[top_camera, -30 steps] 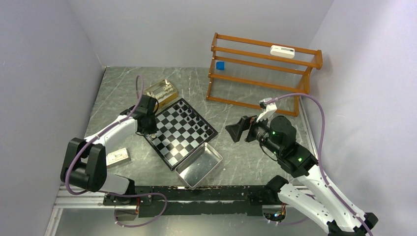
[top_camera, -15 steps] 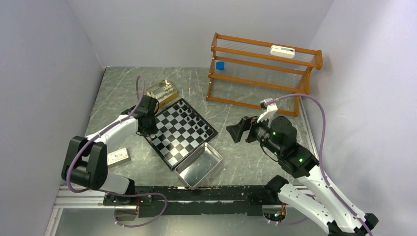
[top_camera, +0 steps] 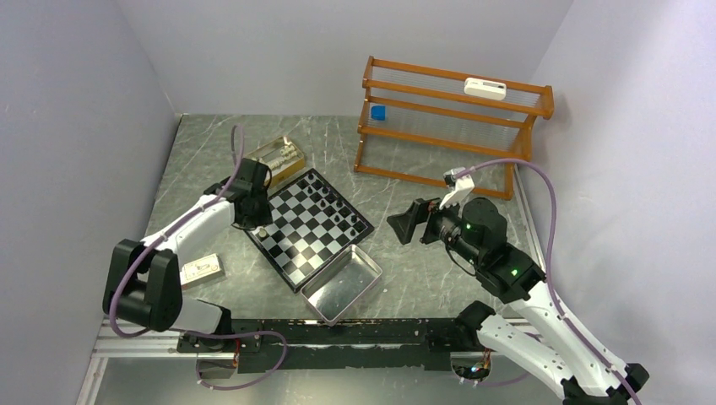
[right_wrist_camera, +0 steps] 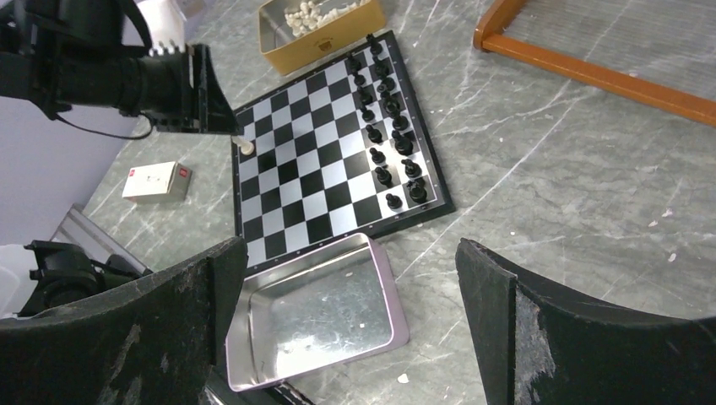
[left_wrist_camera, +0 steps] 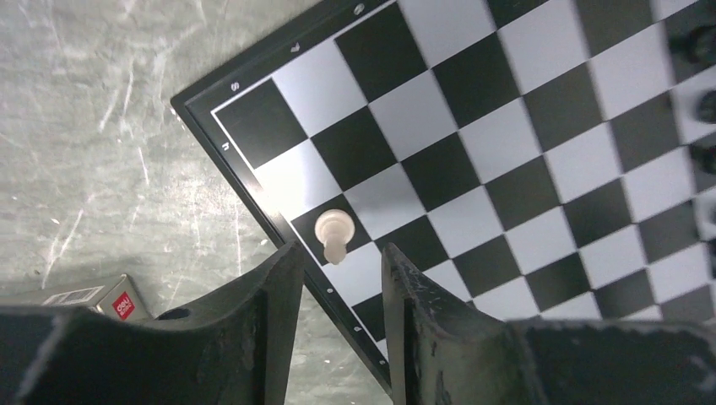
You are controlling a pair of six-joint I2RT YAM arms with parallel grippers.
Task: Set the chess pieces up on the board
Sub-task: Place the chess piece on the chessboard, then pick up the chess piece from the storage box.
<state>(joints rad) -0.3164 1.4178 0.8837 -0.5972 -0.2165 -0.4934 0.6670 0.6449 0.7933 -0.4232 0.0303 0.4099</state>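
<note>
Board [top_camera: 311, 228] sits cornerwise on the table, one corner toward the arm bases and one toward the gold box [top_camera: 277, 157]. Its near-right side lies just beside the metal tray [right_wrist_camera: 321, 312].

One cream pawn [left_wrist_camera: 333, 232] stands upright, long axis vertical, on an outer-row square by the board's left rim. The left wrist view looks down on it at a slant.

Black pieces [right_wrist_camera: 402, 143] stand upright in two ragged rows along the opposite side of the board.

Hard to make out:
- The black pieces are too small to tell which is which. In the left wrist view they are only blurs, cut off at the right edge.
- The cream pieces heaped in the gold box cannot be counted.
- Whether the tray touches the board's rim is not clear.

Left arm: low elbow, forearm running up to the board's left corner, wrist tipped downward. Left gripper [left_wrist_camera: 340, 253] hangs over the pawn with its fingers apart — the gap is wider than the pawn, and neither finger is seen touching it.

Right arm: raised over the bare table to the right of the board, wrist aimed left toward it. Right gripper [right_wrist_camera: 350, 246] has its fingers spread wide — nothing between them.
</note>
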